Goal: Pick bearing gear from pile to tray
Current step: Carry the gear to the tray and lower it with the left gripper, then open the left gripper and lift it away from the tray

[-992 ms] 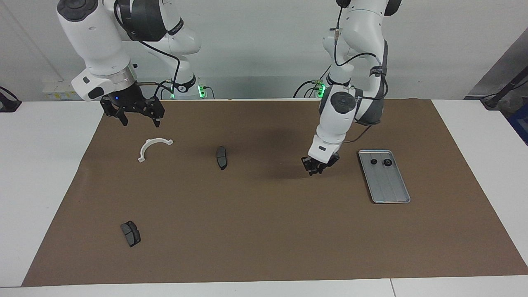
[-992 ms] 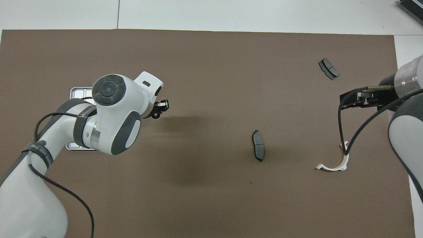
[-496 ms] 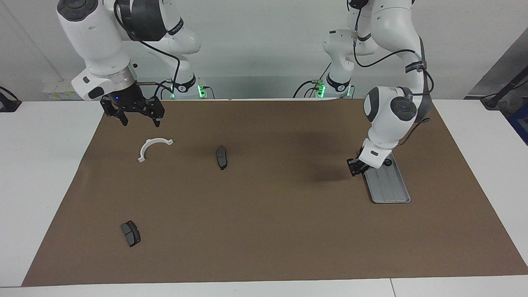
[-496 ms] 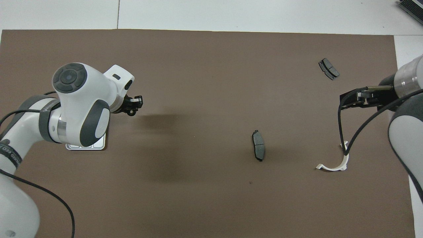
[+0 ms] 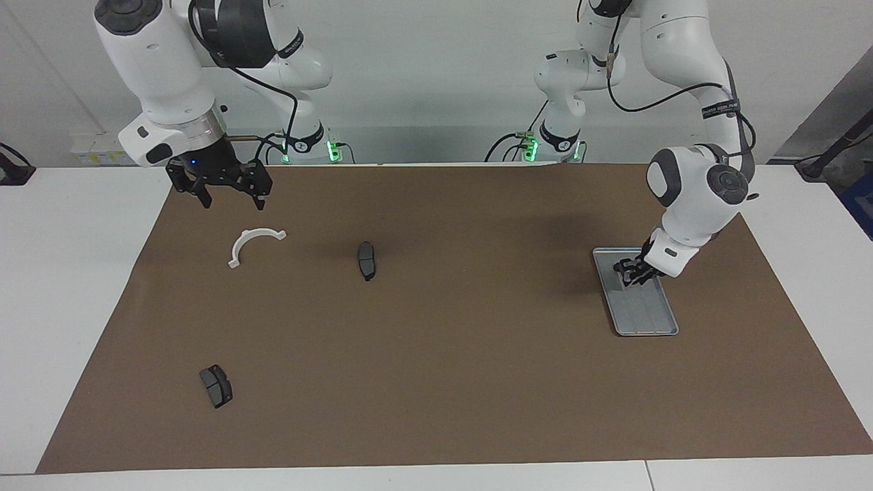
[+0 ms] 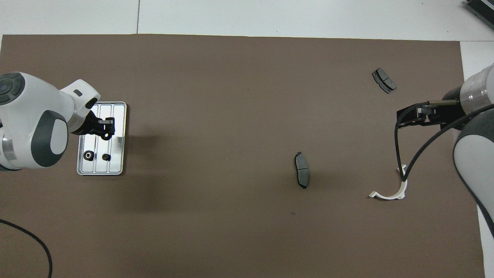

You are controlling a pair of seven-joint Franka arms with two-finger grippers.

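Left gripper (image 5: 632, 271) over flat silver ribbed metal tray (image 6: 119, 112), jaws narrow on small black gear (image 6: 105, 136); right gripper (image 5: 228, 194) waits, jaws wide.

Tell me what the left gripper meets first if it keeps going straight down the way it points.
Most likely the ribbed floor of the tray: the left gripper hangs over it, apparently clear of the two gears there.

Silver ribbed tray (image 6: 120, 136) flat at left arm's end, two black gears (image 6: 88, 155) in it — brake pads (image 5: 366, 260), white half-ring (image 5: 249, 244) scattered toward right arm's end.
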